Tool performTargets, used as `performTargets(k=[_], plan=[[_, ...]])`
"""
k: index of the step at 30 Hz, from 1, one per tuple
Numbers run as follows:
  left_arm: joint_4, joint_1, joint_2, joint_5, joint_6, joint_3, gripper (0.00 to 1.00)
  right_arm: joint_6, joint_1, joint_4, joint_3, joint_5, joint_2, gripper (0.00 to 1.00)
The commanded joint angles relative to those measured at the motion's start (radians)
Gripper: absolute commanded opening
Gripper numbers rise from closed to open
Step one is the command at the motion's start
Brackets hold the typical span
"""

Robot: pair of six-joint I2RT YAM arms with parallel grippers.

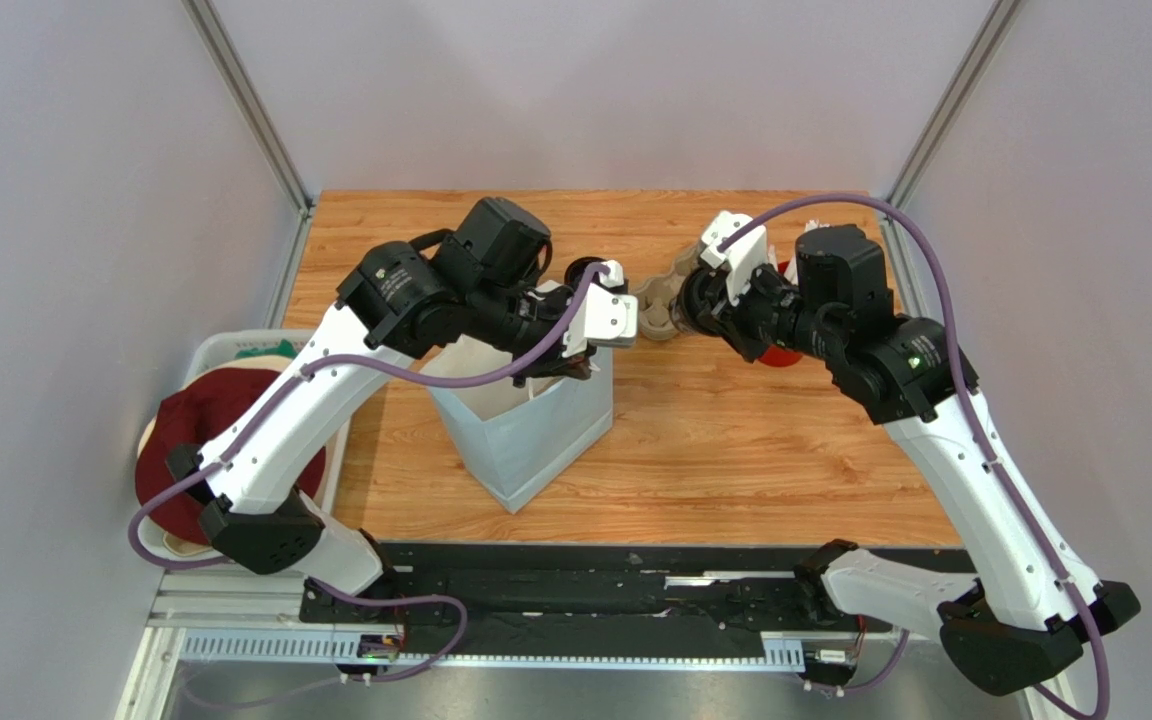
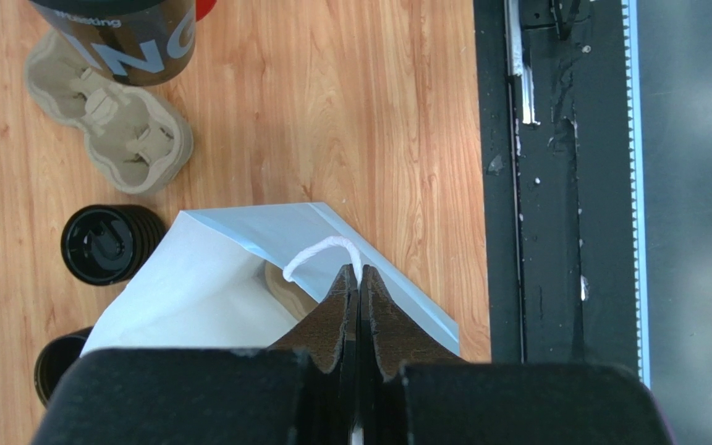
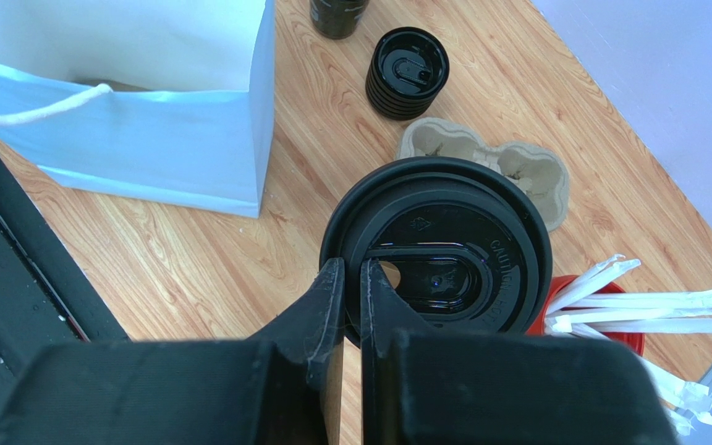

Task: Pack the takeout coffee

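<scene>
The takeout coffee [image 3: 434, 250], a black cup with its round black lid on, hangs above the table to the right of the white paper bag [image 1: 530, 428]. My right gripper [image 3: 350, 267] is shut on the lid's near rim, one finger over the lid and one outside. In the left wrist view the cup's lettered side [image 2: 123, 32] shows at the top edge. My left gripper [image 2: 358, 273] is shut on the bag's white string handle [image 2: 318, 252] and holds the bag's mouth up. Something brown lies inside the bag [image 2: 281, 289].
A cardboard cup carrier [image 2: 114, 125] and a short stack of black lids [image 2: 104, 243] lie beyond the bag. Another black cup [image 3: 336, 14] stands near them. A red holder of wrapped straws [image 3: 601, 306] is to the right of the held cup. A basket with red cloth [image 1: 184, 450] sits off the table's left.
</scene>
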Motion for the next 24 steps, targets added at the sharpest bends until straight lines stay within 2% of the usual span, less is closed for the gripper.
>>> performTargets(k=[1, 17, 20, 23, 24], plan=[[0.013, -0.030, 0.021, 0.030, -0.036, 0.065, 0.00, 0.032, -0.008, 0.038, 0.030, 0.026, -0.020, 0.00], [0.087, -0.131, 0.136, -0.041, -0.122, 0.139, 0.04, 0.072, -0.022, 0.041, 0.076, 0.115, -0.034, 0.00], [0.094, -0.132, 0.153, -0.047, -0.130, 0.166, 0.09, 0.078, -0.022, 0.041, 0.087, 0.133, -0.033, 0.00], [0.102, -0.134, 0.161, -0.063, -0.140, 0.194, 0.22, 0.080, -0.025, 0.039, 0.094, 0.145, -0.031, 0.00], [0.105, -0.134, 0.162, -0.070, -0.142, 0.200, 0.30, 0.081, -0.025, 0.039, 0.103, 0.147, -0.031, 0.00]])
